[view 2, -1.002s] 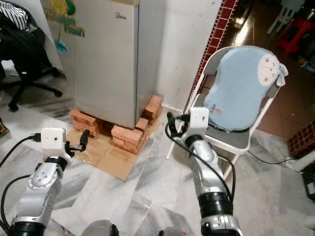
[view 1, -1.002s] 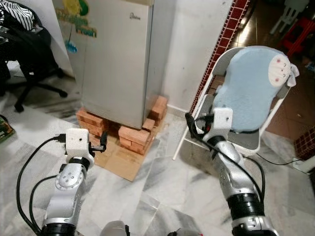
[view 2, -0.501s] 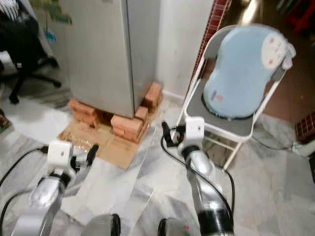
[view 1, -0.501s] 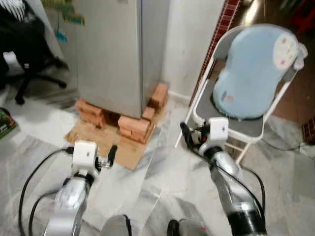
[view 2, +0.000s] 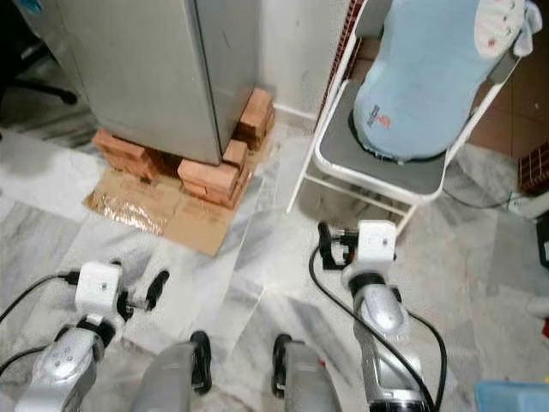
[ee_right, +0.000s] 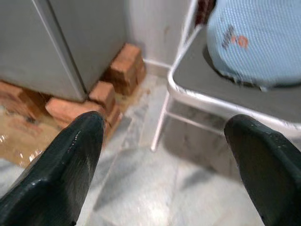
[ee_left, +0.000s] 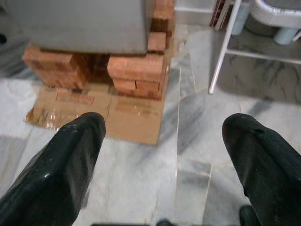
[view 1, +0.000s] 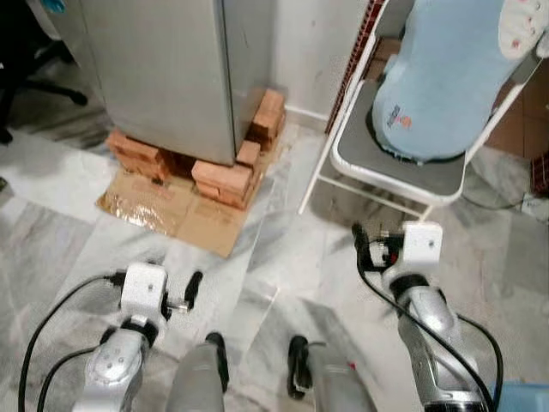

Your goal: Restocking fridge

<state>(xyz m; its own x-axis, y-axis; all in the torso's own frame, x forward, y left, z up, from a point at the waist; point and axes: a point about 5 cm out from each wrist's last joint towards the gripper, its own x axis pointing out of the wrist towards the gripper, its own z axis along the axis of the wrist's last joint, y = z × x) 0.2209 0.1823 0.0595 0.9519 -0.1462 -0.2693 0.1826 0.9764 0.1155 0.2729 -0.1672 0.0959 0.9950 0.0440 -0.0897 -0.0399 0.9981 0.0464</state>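
On the floor ahead, the fridge [view 1: 163, 77] (door closed, on bricks [view 1: 225, 178]) now looks nearer; the view tipped down. Left gripper [ee_left: 164, 155] and right gripper [ee_right: 167, 160] gape wide, empty, so restocking hasn't started.

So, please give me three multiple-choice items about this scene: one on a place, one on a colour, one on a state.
1. What does the fridge stand on?
A. stacked bricks
B. a wooden pallet
C. a metal trolley

2. What colour is the cushion on the folding chair?
A. red
B. light blue
C. green

3. How are the fingers of the left gripper?
A. shut on a bottle
B. shut on nothing
C. open, holding nothing

Answers:
1. A, the bricks lie under its base, on flattened cardboard.
2. B, it is pale blue in both eye views.
3. C, the left wrist view shows both fingers apart over bare floor.
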